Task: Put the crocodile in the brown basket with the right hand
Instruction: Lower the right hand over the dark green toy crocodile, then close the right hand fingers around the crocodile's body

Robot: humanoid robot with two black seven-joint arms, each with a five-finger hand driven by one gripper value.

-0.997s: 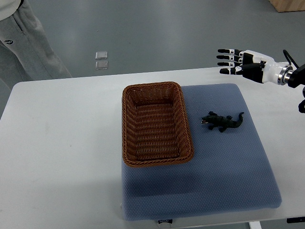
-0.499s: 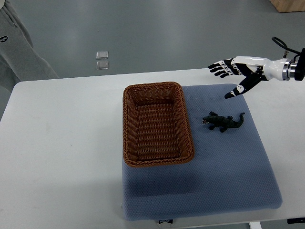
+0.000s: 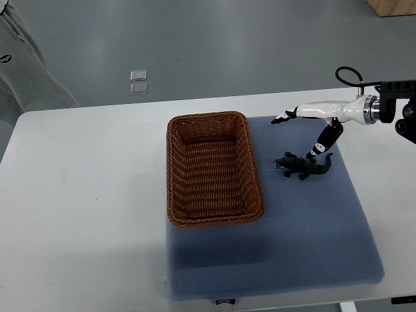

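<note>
Crocodile [image 3: 303,166] on blue pad, beside brown basket [image 3: 214,169] | right hand [image 3: 316,123] above it, fingers spread (holding nothing)

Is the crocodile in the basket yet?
No. The crocodile lies on the blue mat, right of the empty brown basket.

We are seeing a dark green crocodile [image 3: 303,166] lying flat, snout toward the basket; the brown basket [image 3: 214,168] is sitting empty beside it.
</note>
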